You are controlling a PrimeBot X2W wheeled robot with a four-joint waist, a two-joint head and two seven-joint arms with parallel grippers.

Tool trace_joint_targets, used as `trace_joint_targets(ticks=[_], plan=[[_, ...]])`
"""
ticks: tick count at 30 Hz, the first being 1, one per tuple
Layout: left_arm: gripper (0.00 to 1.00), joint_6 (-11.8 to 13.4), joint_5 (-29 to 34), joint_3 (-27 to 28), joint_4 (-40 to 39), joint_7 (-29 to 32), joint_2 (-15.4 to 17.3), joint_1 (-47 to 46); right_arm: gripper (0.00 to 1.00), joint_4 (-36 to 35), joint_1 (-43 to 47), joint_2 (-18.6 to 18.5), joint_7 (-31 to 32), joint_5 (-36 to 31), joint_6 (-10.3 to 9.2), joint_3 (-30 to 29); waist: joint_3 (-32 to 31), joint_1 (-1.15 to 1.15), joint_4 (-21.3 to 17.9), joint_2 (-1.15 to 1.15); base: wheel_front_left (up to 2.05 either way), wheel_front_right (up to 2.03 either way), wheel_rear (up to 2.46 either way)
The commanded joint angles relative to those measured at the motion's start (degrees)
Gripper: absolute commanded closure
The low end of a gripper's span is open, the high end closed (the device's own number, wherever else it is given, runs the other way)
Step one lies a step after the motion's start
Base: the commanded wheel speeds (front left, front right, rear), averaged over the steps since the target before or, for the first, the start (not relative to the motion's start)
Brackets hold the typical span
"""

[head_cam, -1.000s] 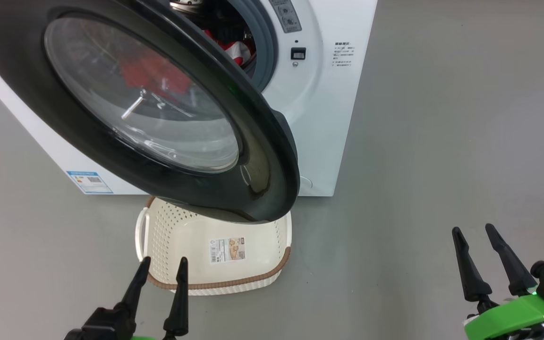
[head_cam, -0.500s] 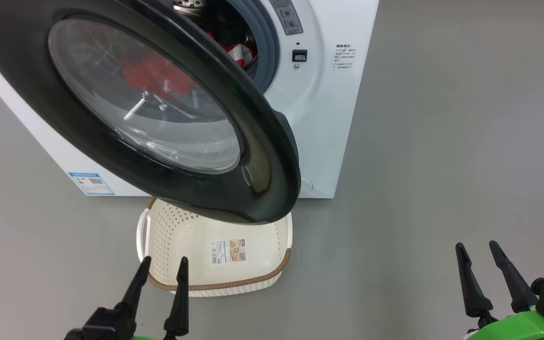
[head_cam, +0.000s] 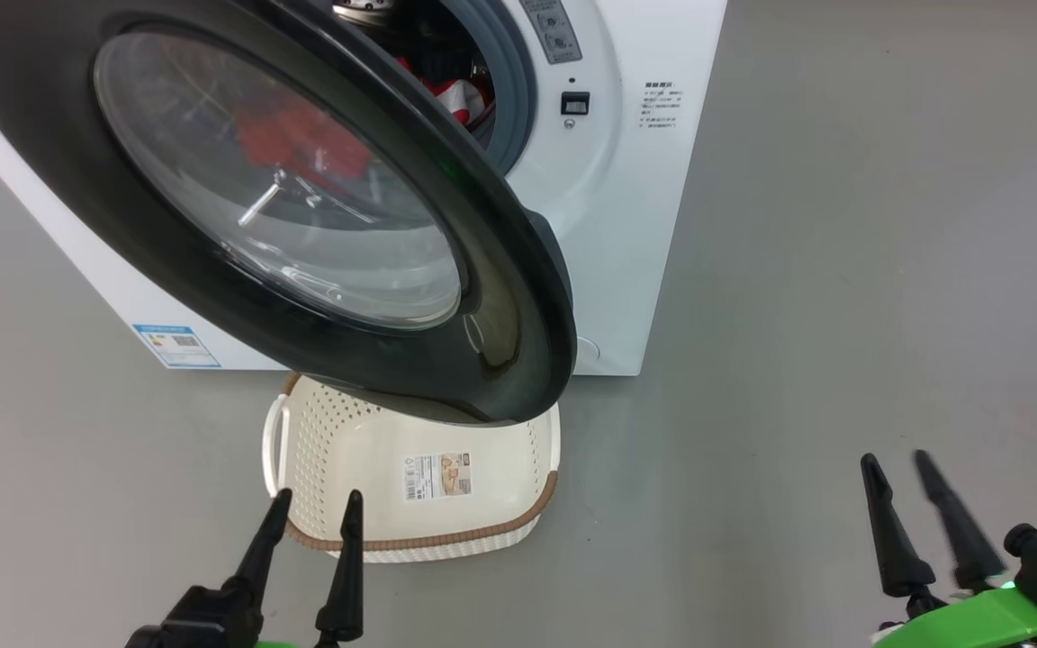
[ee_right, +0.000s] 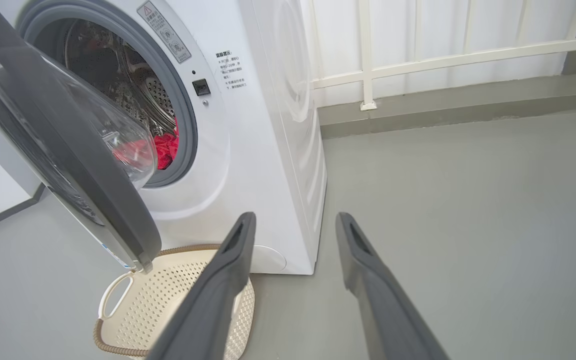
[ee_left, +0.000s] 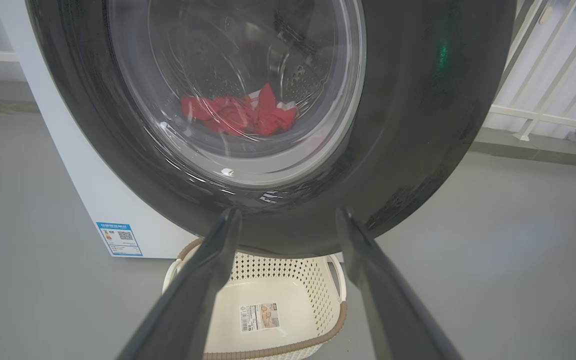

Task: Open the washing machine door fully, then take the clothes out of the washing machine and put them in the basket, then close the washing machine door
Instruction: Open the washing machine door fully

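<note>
Head view: the big white boxy washing machine [head_cam: 626, 225] has its round black-rimmed glass door [head_cam: 518, 306] partly open above the cream perforated plastic basket [head_cam: 311, 450] at the machine's foot, with the left gripper [head_cam: 319, 495] and right gripper [head_cam: 895, 457] both spread wide and empty before the machine. Left wrist view: bright red fabric clothes [ee_left: 238, 115] lie inside the machine, seen through the door glass. Right wrist view: the clothes show red in the machine's open mouth.

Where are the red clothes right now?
The bright red fabric clothes lie inside the white washing machine, behind its partly open round black-rimmed glass door; in the head view, top centre, above the cream perforated basket.
</note>
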Motion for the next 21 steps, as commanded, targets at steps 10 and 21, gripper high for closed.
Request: trace_joint_targets(ticks=[10, 21], plan=[[0.0, 0.0, 0.2, 1.2, -1.6, -0.7, 0.5, -0.9, 1.0, -7.7, -8.2, -1.0, -0.7, 13.7, 0.01, 8.7, 0.3, 0.0, 0.4, 0.0, 0.0, 0.0, 0.0], [0.0, 0.2, 0.0, 0.0, -1.7, -0.7, 0.5, -2.2, 1.0, -9.0, -23.7, -1.0, -0.6, 51.2, 0.01, 12.8, 2.0, 0.0, 2.7, 0.0, 0.0, 0.0, 0.0]])
